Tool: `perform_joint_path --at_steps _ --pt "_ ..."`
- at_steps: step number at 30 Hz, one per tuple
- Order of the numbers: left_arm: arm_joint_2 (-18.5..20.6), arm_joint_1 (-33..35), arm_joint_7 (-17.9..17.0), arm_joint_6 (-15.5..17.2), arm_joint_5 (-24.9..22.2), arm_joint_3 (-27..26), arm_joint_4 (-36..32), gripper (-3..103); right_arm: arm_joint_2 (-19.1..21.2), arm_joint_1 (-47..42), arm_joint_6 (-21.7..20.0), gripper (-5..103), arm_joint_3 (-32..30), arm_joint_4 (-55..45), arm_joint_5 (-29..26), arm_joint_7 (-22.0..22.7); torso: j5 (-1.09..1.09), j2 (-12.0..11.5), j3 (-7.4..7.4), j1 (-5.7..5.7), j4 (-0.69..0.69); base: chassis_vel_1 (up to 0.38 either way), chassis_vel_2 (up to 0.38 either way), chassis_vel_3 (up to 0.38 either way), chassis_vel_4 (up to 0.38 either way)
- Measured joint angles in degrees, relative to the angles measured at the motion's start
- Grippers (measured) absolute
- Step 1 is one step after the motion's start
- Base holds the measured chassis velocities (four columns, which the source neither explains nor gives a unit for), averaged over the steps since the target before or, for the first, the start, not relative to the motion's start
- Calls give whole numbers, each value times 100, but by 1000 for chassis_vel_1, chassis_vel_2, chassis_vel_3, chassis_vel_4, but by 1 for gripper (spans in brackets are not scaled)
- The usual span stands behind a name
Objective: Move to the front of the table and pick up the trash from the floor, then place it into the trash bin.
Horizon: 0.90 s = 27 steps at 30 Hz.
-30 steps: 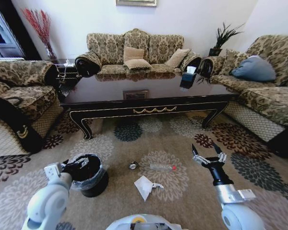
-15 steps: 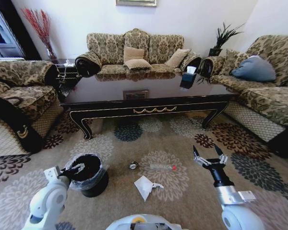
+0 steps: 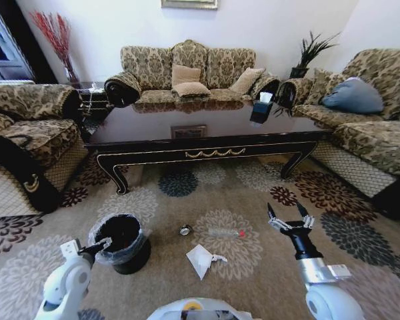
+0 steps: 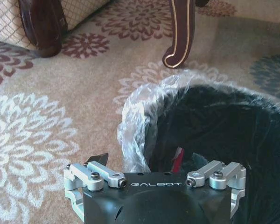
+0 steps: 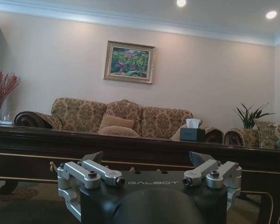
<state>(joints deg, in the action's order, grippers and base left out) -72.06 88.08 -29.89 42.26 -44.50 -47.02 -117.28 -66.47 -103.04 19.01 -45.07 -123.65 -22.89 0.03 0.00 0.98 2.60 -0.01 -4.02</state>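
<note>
The dark wood table (image 3: 153, 128) stands ahead, its long front facing me. The trash lies on the carpet before it: a crumpled white paper (image 3: 201, 259), a clear bottle (image 3: 225, 233) with a red cap, and a small round piece (image 3: 185, 230). The black trash bin (image 3: 139, 228) with its clear bag stands to the left of them. My left gripper (image 3: 100, 247) is open at the bin's near left rim. In the left wrist view, that gripper (image 4: 149, 161) faces the bag-lined rim (image 4: 140, 116). My right gripper (image 3: 290, 217) is open in the air, right of the bottle, and holds nothing.
Patterned sofas ring the table: one behind (image 3: 187, 77), one on the left (image 3: 27, 133) and one on the right (image 3: 373, 127). A dark tissue box (image 3: 261, 110) sits on the tabletop. A carved table leg (image 4: 182, 32) stands just beyond the bin.
My left gripper has drawn back from over the bin toward me, to the bin's near left rim. The right gripper and the trash stay about where they were.
</note>
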Motion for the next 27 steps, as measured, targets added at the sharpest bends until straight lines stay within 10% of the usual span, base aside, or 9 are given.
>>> perform_joint_path --at_steps 12,27 --pt "-21 -126 98 -6 135 81 352 103 13 9 18 100 -4 50 -6 -1 0 0 0 0 0 0 0 0 0" --pt "-22 -253 324 -45 555 146 604 56 14 15 6 100 1 59 18 0 4 1 -1 0 0 0 0 0 0"
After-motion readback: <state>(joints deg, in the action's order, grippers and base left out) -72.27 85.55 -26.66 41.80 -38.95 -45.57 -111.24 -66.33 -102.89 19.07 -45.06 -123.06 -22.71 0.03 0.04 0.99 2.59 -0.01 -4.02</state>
